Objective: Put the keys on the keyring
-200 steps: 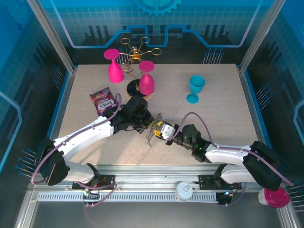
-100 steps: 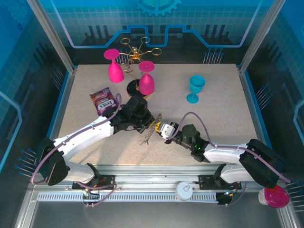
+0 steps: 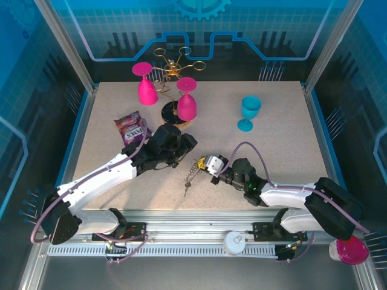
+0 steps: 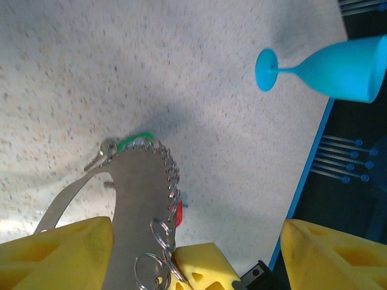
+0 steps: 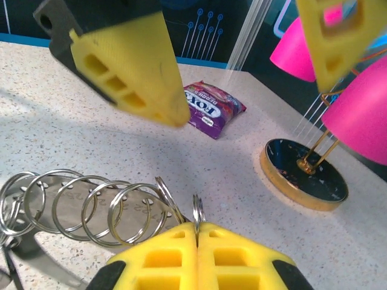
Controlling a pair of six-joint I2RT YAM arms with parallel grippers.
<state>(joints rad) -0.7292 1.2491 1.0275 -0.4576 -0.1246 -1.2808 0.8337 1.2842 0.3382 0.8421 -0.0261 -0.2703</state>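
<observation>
The right claw is pressed together over the near middle of the desk. Its yellow fingers pinch one thin split ring of the keyring, which shows here as a flat grey metal band pierced with holes and carrying a row of small silvery rings. Seen from above, the band trails from that claw down and to the left, toward the near edge, with the keys at its lower end; whether they rest on the desk or hang just over it I cannot tell. In the left wrist view a silvery key with a green tag sits at the band's far tip, and a red tag shows beside the ring-lined edge. The left claw is spread wide and clasps nothing. It sits just up and to the left of the right claw, with one yellow finger to either side of the band in its own camera. A blue goblet stands upright toward the back right. A purple snack packet lies flat beside the left arm. At the back, a gold wire rack holds two pink glasses upside down.
</observation>
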